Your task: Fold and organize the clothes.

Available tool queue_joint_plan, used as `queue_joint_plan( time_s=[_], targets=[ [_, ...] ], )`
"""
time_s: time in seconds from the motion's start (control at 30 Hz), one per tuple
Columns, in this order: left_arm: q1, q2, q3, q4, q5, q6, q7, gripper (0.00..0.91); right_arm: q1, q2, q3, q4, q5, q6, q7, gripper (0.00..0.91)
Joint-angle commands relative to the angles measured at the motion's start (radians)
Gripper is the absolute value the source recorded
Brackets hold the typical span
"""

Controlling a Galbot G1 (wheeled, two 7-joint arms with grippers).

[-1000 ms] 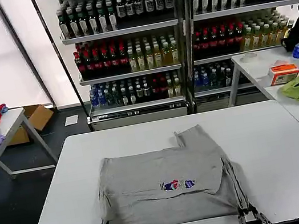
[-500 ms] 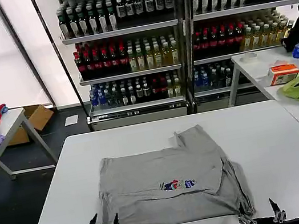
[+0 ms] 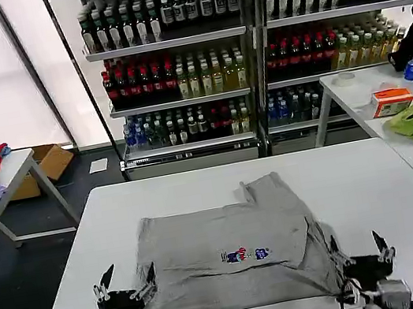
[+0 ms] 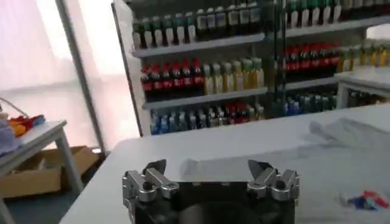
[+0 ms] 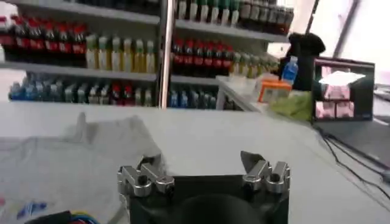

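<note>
**Both grippers let go of the shirt and lifted away**

The grey shirt [image 3: 231, 250] lies on the white table [image 3: 371, 181], near the front edge and about in the middle. It is partly folded: an upper layer with the small coloured print [image 3: 246, 255] lies over a wider lower layer, and one sleeve end points toward the far side. The outline is not yet a neat rectangle, and the right side shows loose folds.

A moment ago both grippers were low at the front hem, at the two near corners of the shirt. Now they have released the cloth and risen from it. I judge that one fold step is finished and the arms are moving to a new position, probably for the next fold. The shirt itself has hardly moved.

The left gripper [image 3: 126, 285] is beside the left front corner of the shirt, with its fingers spread wide and nothing between them. The left wrist view confirms this, as the left gripper [image 4: 211, 176] is empty. The right gripper [image 3: 358, 246] is beside the right front corner, also wide open and empty, clear of the cloth as far as I can see.
</note>
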Motion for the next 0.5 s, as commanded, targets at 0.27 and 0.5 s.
queue_joint_plan(
  time_s=[0.27, 0.5],
  targets=[
    [-0.443, 0.127, 0.064, 0.351, -0.169, 0.026, 0.105, 0.907, 0.611, -0.161, -0.118, -0.422, 0.192, -0.074, -0.089, 0.907],
    [-0.604, 0.178, 0.146, 0.512, -0.246, 0.101, 0.117, 0.907, 0.831, -0.129, -0.225, -0.717, 0.293, -0.074, -0.127, 0.907]
  ],
)
